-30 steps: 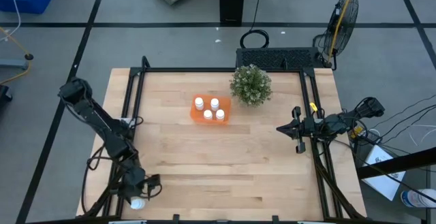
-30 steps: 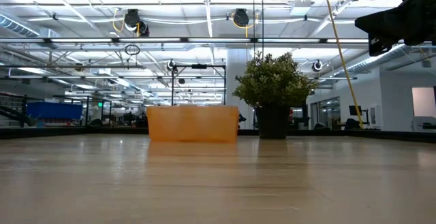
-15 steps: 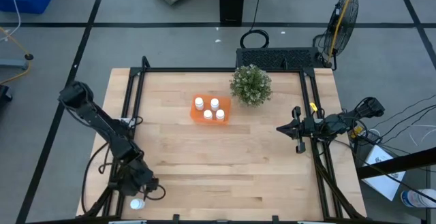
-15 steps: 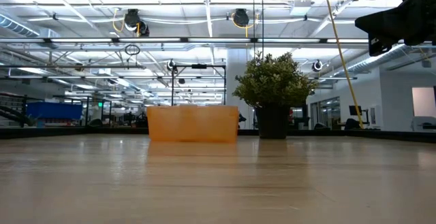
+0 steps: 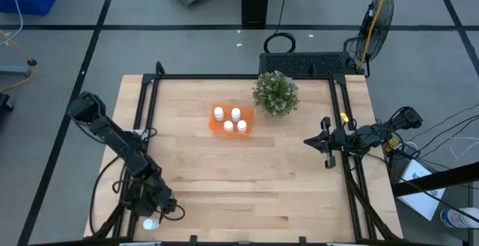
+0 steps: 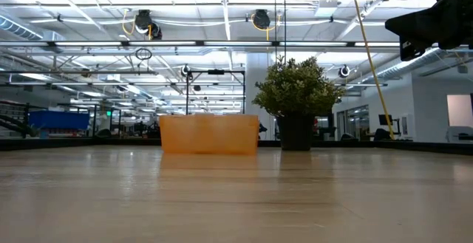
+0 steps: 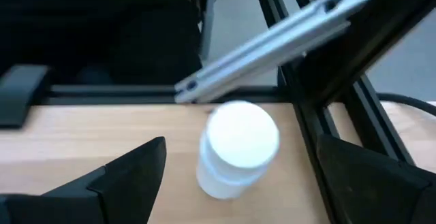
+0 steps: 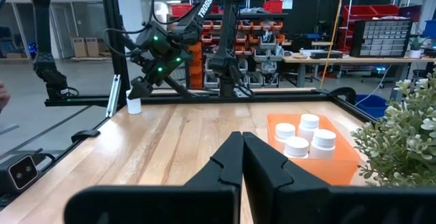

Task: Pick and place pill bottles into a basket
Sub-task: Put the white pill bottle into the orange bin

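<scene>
One white pill bottle [image 7: 235, 149] stands upright on its base at the table's near left corner [image 5: 150, 223], close to the black frame rail. My left gripper [image 5: 159, 208] hangs just above and beside it, open. Its two fingers [image 7: 129, 173] stand on either side of the bottle without touching it. The orange basket [image 5: 230, 123] sits on the table's far middle with several white pill bottles [image 8: 303, 137] standing in it. My right gripper [image 5: 327, 143] waits at the right edge, shut and holding nothing.
A bushy green plant [image 5: 275, 93] in a dark pot stands right of the basket, toward the far edge. Black frame rails [image 5: 144, 126] run along the table's left, right and far sides. A silver bar [image 7: 272, 37] crosses behind the lone bottle.
My left arm has sunk a little toward the near left corner and its wrist has rolled, bringing the gripper down over the lone bottle. The bottle has stayed where it was.
</scene>
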`<state>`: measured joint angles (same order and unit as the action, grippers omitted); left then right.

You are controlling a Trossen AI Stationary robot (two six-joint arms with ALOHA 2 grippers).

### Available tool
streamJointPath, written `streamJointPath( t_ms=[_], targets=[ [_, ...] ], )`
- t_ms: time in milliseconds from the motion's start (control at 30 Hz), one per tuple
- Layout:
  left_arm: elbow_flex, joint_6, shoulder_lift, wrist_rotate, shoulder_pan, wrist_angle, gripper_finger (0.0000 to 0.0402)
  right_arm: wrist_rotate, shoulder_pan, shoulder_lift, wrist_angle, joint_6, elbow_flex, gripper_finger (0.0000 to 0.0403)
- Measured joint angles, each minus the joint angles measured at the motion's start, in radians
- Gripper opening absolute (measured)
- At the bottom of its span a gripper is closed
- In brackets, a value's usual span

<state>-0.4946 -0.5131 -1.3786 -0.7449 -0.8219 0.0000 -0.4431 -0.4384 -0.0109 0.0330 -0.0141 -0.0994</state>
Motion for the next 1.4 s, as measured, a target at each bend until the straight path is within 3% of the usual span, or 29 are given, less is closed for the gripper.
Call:
streamJointPath(
  t_ms=[33, 67, 100, 367, 767, 1167, 1400],
  targets=[
    [0.0, -0.004, -0.004, 0.003, 0.001, 0.016, 0.0386, 0.0, 0.0, 0.0, 0.0, 0.0, 0.0, 0.0],
    [-0.001, -0.013, -0.011, 0.087, -0.003, 0.077, 0.0386, 0.0, 0.0, 0.0, 0.0, 0.0, 0.0, 0.0],
    [-0.004, -0.014, -0.025, 0.109, -0.005, 0.091, 0.0386, -0.001, 0.0, 0.0, 0.001, 0.0, 0.0, 0.0],
    [0.003, 0.019, -0.118, 0.063, -0.013, 0.11, 0.0386, 0.006, 0.0, -0.015, -0.004, 0.0, 0.001, 0.0],
    [0.003, 0.051, -0.119, 0.02, -0.049, 0.152, 0.0386, 0.0, 0.0, -0.061, -0.007, 0.0, 0.0, 0.0],
    [0.003, 0.049, -0.121, 0.046, -0.092, 0.221, 0.0386, 0.0, 0.0, -0.062, -0.007, 0.0, 0.0, 0.0],
    [0.003, 0.071, -0.175, 0.022, -0.097, 0.269, 0.0386, 0.0, 0.0, -0.062, -0.007, 0.0, 0.0, 0.0]
  ],
)
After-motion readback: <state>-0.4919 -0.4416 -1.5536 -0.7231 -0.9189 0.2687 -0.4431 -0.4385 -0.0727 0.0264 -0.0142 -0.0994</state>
